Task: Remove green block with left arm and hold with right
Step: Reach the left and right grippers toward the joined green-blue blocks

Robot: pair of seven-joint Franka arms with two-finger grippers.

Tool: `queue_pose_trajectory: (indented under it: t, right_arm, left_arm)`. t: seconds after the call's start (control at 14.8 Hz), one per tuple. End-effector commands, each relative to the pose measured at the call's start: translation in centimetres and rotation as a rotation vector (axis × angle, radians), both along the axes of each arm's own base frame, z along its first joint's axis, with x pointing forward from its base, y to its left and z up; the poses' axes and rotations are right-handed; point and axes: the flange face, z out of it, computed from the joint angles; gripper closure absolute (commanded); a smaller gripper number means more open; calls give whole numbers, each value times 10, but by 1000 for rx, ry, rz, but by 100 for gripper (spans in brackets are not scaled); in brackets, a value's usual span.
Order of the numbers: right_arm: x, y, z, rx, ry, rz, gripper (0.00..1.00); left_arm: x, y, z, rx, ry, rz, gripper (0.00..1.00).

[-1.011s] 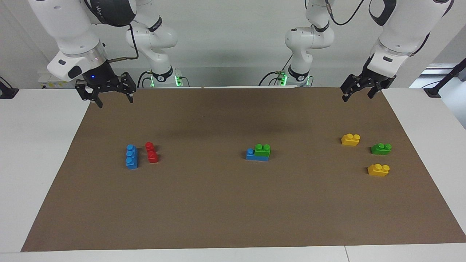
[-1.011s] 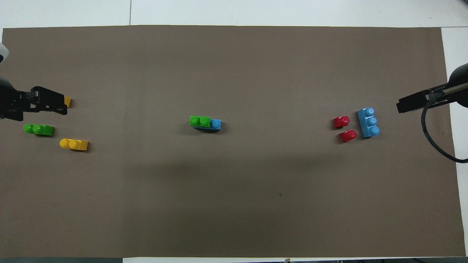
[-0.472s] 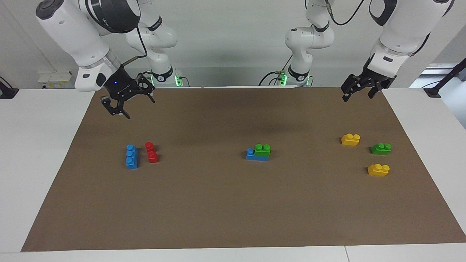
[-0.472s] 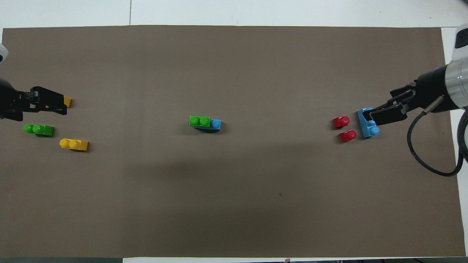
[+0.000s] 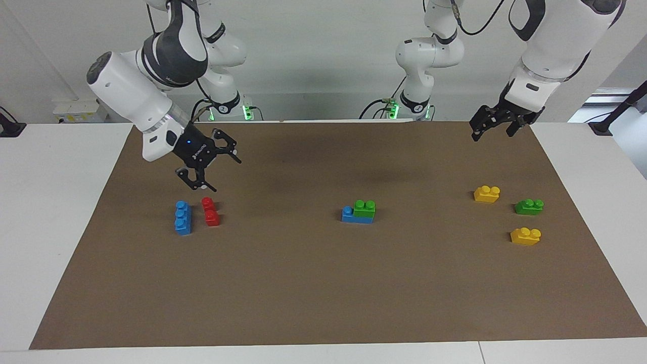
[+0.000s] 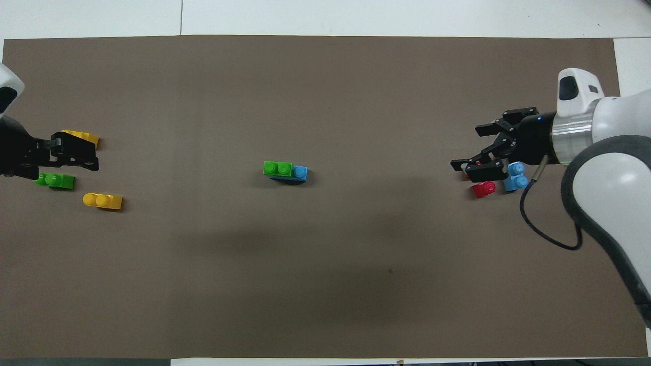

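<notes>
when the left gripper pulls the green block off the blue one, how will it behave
The green block looks like rigid plastic, so it likely won't flex. It sits studded onto the blue brick, which is small and probably light, so it may lift along unless held. Its smooth sides might slip.

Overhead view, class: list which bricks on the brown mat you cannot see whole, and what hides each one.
- One small red plastic brick: almost all covered by the raised, open right gripper.
- Blue three-stud plastic brick: one end hidden under the same gripper.
- Yellow two-stud plastic brick and loose green two-stud plastic brick: each partly covered by the open left gripper.

The facing view shows all four whole.
</notes>
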Motion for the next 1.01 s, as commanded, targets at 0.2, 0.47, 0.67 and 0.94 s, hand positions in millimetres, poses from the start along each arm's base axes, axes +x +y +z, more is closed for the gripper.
queue_pose_trajectory:
  t: [0.2, 0.47, 0.67, 0.94]
  right_arm:
    - [-40, 61, -72, 176, -162, 48, 0]
    - [-36, 55, -115, 165, -356, 178, 0]
    - [-36, 58, -138, 116, -405, 268, 0]
    - [-49, 112, -191, 198, -390, 173, 0]
  left_arm:
    - [-19, -13, -4, 12, 5, 190, 0]
    - [-33, -64, -18, 16, -28, 325, 0]
    - [-47, -92, -30, 19, -49, 480, 0]
    - [-54, -123, -35, -47, -74, 762, 0]
